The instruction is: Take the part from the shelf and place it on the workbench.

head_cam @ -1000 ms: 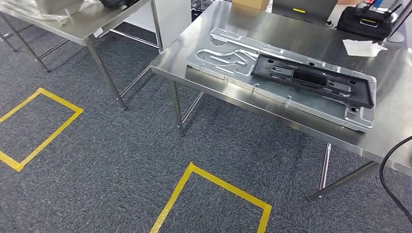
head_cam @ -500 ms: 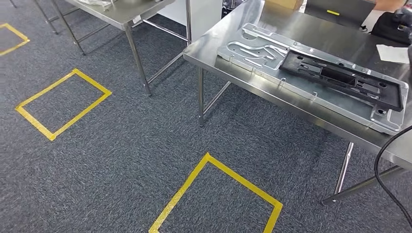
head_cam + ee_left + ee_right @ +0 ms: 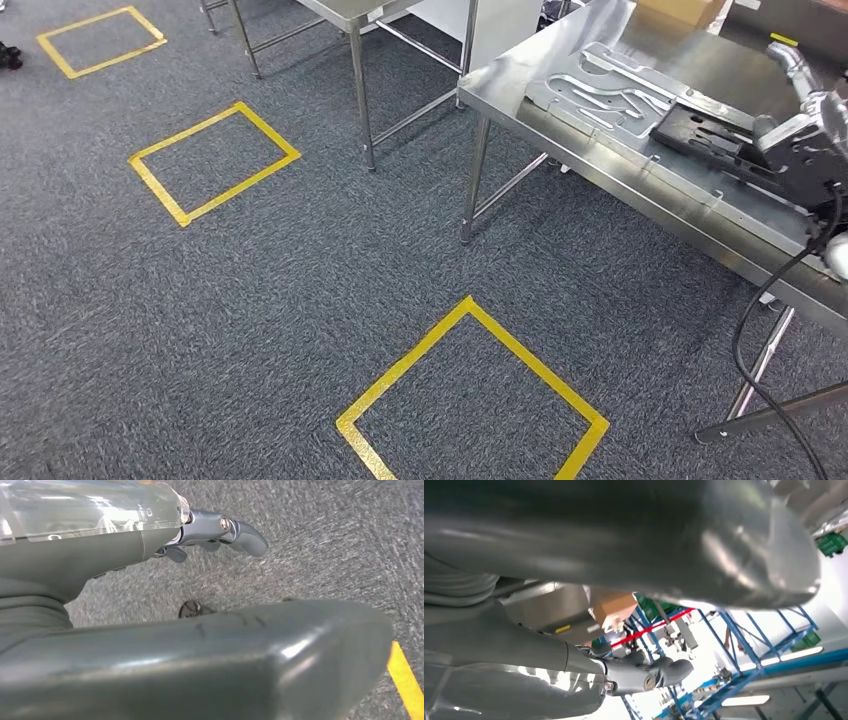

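The left hand (image 3: 220,530) hangs over grey carpet, its dark fingers (image 3: 245,535) loosely curled with nothing between them; I judge it empty, and whether it is spread or closed I cannot tell. The right hand (image 3: 644,672) points up toward blue racking and ceiling lights, fingers likewise loosely bent and holding nothing that shows; its spread is also unclear. In the head view the right arm (image 3: 805,140) enters at the right edge of the frame, raised over the steel counter (image 3: 560,120).

On that counter, upper right of the frame, a long silver metal plate (image 3: 600,95) lies flat, with a black frame (image 3: 700,130) resting on top of it. Which of these is the task's part I cannot say, and no shelf appears in the head view. A second steel table (image 3: 350,10) stands at the top centre, and yellow tape squares (image 3: 470,390) mark the carpet (image 3: 250,300).

The step in hand seems to be travel between stations, not grasping. The next move calls for finding the shelf and squaring up to it before either hand reaches.
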You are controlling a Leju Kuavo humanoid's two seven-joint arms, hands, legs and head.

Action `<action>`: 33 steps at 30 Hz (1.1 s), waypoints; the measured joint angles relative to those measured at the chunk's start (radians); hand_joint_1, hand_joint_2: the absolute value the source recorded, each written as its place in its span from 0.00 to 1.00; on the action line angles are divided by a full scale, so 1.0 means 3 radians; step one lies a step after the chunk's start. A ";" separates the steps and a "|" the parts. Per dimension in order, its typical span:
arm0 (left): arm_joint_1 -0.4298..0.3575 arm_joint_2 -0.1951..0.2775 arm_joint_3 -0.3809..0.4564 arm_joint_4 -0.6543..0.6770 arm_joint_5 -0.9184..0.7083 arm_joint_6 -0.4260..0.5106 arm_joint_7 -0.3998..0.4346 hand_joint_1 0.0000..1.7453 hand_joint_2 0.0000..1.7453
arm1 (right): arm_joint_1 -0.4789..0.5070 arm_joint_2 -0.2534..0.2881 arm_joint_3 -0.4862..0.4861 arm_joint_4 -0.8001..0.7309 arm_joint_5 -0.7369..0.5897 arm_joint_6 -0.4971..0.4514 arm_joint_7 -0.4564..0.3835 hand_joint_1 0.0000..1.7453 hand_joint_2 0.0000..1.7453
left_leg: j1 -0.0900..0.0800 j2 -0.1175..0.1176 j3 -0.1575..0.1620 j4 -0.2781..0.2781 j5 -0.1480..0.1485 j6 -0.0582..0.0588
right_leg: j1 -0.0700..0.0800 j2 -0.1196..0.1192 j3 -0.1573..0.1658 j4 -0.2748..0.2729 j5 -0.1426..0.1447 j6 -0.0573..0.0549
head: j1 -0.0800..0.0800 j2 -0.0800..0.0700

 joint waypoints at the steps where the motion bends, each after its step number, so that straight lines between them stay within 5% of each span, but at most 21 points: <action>1: 0.0003 -0.0002 0.0000 0.0000 -0.0004 0.0001 0.0005 0.00 0.00 | 0.0013 0.0044 0.0009 0.0066 0.0032 -0.0022 -0.0013 0.00 0.00 | -0.0001 -0.0031 -0.0032 0.0003 0.0031 0.0038 | -0.0012 -0.0005 -0.0004 0.0001 0.0004 0.0027 | 0.0000 0.0000; 3: 0.0008 -0.0006 0.0001 0.0000 -0.0005 0.0005 0.0012 0.00 0.00 | 0.0041 0.0107 0.0022 0.0172 0.0063 -0.0040 -0.0028 0.00 0.00 | -0.0008 -0.0094 -0.0101 -0.0006 0.0115 0.0104 | -0.0039 0.0128 -0.0062 0.0123 -0.0155 0.0061 | 0.0001 0.0000; 6: 0.0007 -0.0010 0.0003 0.0000 -0.0004 0.0008 0.0016 0.00 0.00 | 0.0056 0.0132 0.0022 0.0274 0.0069 -0.0052 -0.0030 0.00 0.00 | -0.0041 -0.0199 -0.0256 -0.0005 0.0248 0.0155 | -0.0026 0.0386 -0.0246 0.0717 -0.0622 0.0048 | 0.0001 0.0000; 8: 0.0010 -0.0012 0.0003 0.0000 -0.0005 0.0007 0.0016 0.00 0.00 | 0.0075 0.0150 0.0023 0.0315 0.0070 -0.0053 -0.0031 0.00 0.00 | -0.0068 -0.0283 -0.0359 0.0007 0.0324 0.0167 | 0.0007 0.0424 -0.0248 0.0960 -0.0683 0.0009 | 0.0000 0.0000; 9: 0.0011 -0.0014 0.0003 0.0000 -0.0006 0.0007 0.0017 0.00 0.00 | 0.0083 0.0161 0.0023 0.0331 0.0071 -0.0053 -0.0031 0.00 0.00 | -0.0079 -0.0326 -0.0408 0.0016 0.0359 0.0169 | 0.0025 0.0435 -0.0164 0.0909 -0.0619 -0.0018 | 0.0000 0.0000; 11: 0.0011 -0.0019 0.0003 0.0000 -0.0014 0.0007 0.0018 0.00 0.00 | 0.0086 0.0176 0.0021 0.0350 0.0085 -0.0051 -0.0030 0.00 0.00 | -0.0091 -0.0408 -0.0487 0.0032 0.0422 0.0166 | 0.0057 0.0523 0.0144 0.0504 -0.0480 -0.0091 | 0.0000 0.0000; 14: 0.0006 -0.0025 0.0003 0.0000 -0.0040 0.0003 0.0024 0.00 0.00 | 0.0079 0.0194 0.0027 0.0390 0.0245 -0.0031 -0.0050 0.00 0.00 | -0.0088 -0.0520 -0.0550 0.0017 0.0527 0.0129 | 0.0085 0.0667 0.0455 -0.0006 -0.0472 -0.0159 | 0.0002 0.0000; 17: 0.0016 -0.0024 0.0003 0.0000 -0.0060 -0.0004 0.0031 0.00 0.00 | 0.0068 0.0331 0.0111 0.0541 0.0532 -0.0009 -0.0113 0.00 0.00 | -0.0083 -0.0567 -0.0577 -0.0016 0.0588 0.0068 | 0.0084 0.0575 0.0459 -0.0104 -0.0375 -0.0194 | 0.0003 0.0000; 19: 0.0016 -0.0023 0.0003 0.0000 -0.0062 -0.0006 0.0031 0.00 0.00 | 0.0088 0.0502 0.0212 0.0717 0.0688 -0.0037 -0.0200 0.00 0.00 | -0.0087 -0.0431 -0.0657 0.0167 0.0385 0.0046 | 0.0076 0.0501 0.0424 -0.0159 -0.0283 -0.0226 | 0.0000 0.0000; 21: 0.0004 -0.0023 0.0001 0.0000 -0.0058 -0.0008 0.0028 0.00 0.00 | 0.0148 0.0695 0.0311 0.0929 0.0797 -0.0143 -0.0302 0.00 0.00 | -0.0069 -0.0292 -0.0784 0.0576 0.0068 0.0028 | 0.0094 0.0422 0.0350 -0.0163 -0.0215 -0.0239 | -0.0004 0.0000; 22: -0.0002 -0.0023 -0.0002 0.0000 -0.0056 -0.0009 0.0027 0.00 0.00 | 0.0205 0.0818 0.0360 0.1062 0.0853 -0.0238 -0.0341 0.00 0.00 | -0.0053 -0.0266 -0.0826 0.0779 -0.0007 0.0016 | 0.0101 0.0379 0.0311 -0.0159 -0.0185 -0.0238 | -0.0004 0.0000; 24: -0.0008 -0.0023 -0.0008 0.0000 -0.0059 -0.0011 0.0031 0.00 0.00 | 0.0390 0.1134 0.0465 0.1367 0.0972 -0.0490 -0.0374 0.00 0.00 | -0.0013 -0.0237 -0.0782 0.0966 0.0080 -0.0016 | 0.0115 0.0294 0.0237 -0.0148 -0.0133 -0.0231 | -0.0004 0.0000; 26: -0.0018 -0.0023 -0.0011 0.0000 -0.0067 -0.0002 0.0041 0.00 0.00 | 0.0658 0.1464 0.0552 0.1676 0.1083 -0.0730 -0.0317 0.00 0.00 | 0.0027 -0.0162 -0.0505 0.0727 0.0212 -0.0054 | 0.0128 0.0215 0.0162 -0.0116 -0.0100 -0.0219 | -0.0004 0.0000; 27: -0.0031 -0.0024 -0.0011 0.0000 -0.0071 0.0014 0.0044 0.00 0.00 | 0.0800 0.1608 0.0584 0.1817 0.1162 -0.0845 -0.0229 0.00 0.00 | 0.0033 -0.0100 -0.0301 0.0483 0.0185 -0.0070 | 0.0132 0.0176 0.0124 -0.0087 -0.0097 -0.0206 | -0.0004 0.0000; 29: -0.0058 -0.0028 -0.0012 0.0000 -0.0087 0.0073 0.0046 0.00 0.00 | 0.1045 0.1835 0.0665 0.2101 0.1443 -0.1084 0.0150 0.00 0.00 | 0.0010 -0.0023 -0.0019 0.0090 0.0050 -0.0040 | 0.0135 0.0085 0.0069 -0.0028 -0.0095 -0.0169 | -0.0004 0.0000; 31: -0.0041 -0.0028 -0.0013 0.0000 -0.0111 0.0147 0.0054 0.00 0.00 | 0.1268 0.1968 0.0808 0.2376 0.1709 -0.1148 0.0680 0.00 0.00 | -0.0022 -0.0068 0.0014 -0.0019 0.0021 0.0035 | 0.0119 0.0003 0.0055 -0.0002 -0.0083 -0.0128 | -0.0004 0.0000; 33: -0.0003 -0.0022 -0.0011 0.0000 -0.0127 0.0215 0.0072 0.00 0.00 | 0.1543 0.2049 0.0903 0.2608 0.1680 -0.0990 0.1061 0.00 0.00 | -0.0025 -0.0127 -0.0012 -0.0033 0.0066 0.0096 | 0.0082 0.0099 0.0029 0.0079 -0.0161 -0.0083 | -0.0003 0.0000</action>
